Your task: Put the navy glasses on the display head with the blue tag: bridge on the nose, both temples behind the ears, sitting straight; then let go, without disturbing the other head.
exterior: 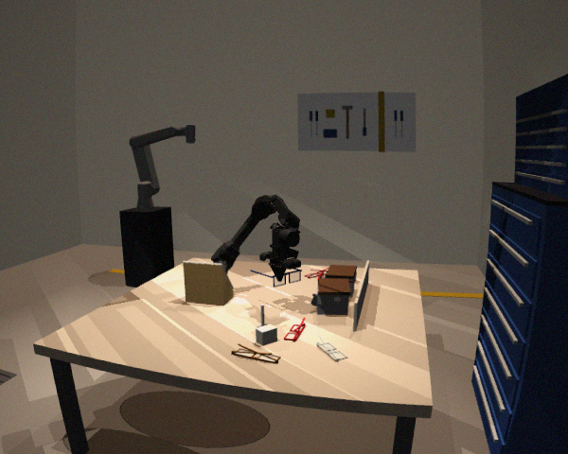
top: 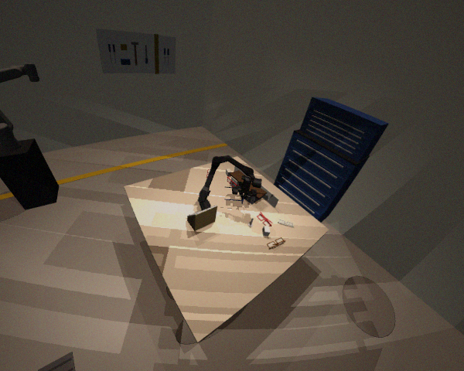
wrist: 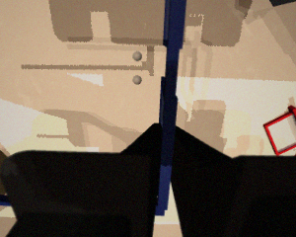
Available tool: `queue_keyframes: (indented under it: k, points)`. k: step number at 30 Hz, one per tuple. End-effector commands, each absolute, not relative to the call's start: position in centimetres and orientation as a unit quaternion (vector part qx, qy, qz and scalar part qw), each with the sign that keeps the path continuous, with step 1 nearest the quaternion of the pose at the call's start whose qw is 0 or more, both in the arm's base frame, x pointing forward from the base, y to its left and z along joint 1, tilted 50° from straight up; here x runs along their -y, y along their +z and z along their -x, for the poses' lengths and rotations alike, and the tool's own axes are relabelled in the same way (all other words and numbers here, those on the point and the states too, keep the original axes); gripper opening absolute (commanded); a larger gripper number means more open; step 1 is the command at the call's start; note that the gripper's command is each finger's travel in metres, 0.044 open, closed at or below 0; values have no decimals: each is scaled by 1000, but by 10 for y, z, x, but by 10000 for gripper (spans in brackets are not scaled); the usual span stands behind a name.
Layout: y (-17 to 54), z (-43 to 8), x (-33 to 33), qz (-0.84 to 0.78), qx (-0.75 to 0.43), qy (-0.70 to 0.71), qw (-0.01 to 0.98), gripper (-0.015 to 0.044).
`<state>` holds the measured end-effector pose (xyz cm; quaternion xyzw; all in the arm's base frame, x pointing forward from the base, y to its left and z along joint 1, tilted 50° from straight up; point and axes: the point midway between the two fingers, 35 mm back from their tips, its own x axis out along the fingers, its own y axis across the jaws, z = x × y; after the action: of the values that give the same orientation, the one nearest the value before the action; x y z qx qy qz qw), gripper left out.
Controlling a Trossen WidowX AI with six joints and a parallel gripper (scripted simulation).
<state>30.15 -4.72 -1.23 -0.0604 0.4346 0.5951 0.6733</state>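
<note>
The navy glasses (top: 234, 199) (exterior: 259, 272) (wrist: 172, 104) hang above the table, lenses toward the heads' side in the exterior view, with a temple reaching left. My gripper (exterior: 279, 278) (wrist: 162, 130) is shut on them; in the wrist view a navy bar runs between the fingertips. Two display heads with brown tops stand right of my gripper in the exterior view, the nearer head (exterior: 334, 286) and the farther head (exterior: 342, 270). The glasses are apart from both heads. I cannot make out the blue tag in any view. Red frames show beside the farther head in the top view.
An upright grey panel (exterior: 362, 295) stands just right of the heads in the exterior view. A tan block (top: 204, 218) (exterior: 205, 282) stands by the arm's base. A thin post (exterior: 262, 315), a grey cube (top: 266, 230) (exterior: 265, 336), and red, white and brown glasses are toward the table's front in the exterior view.
</note>
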Motion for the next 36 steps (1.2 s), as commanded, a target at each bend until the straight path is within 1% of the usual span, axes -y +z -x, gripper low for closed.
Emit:
queue_keyframes:
  k: [1, 9, 36]
  points:
    - [-2, -293, 38, 33, -457, 575, 678, 0]
    - [12, -272, 21, -23, -501, 537, 678, 0]
    - [-5, -273, 3, -23, -503, 535, 679, 0]
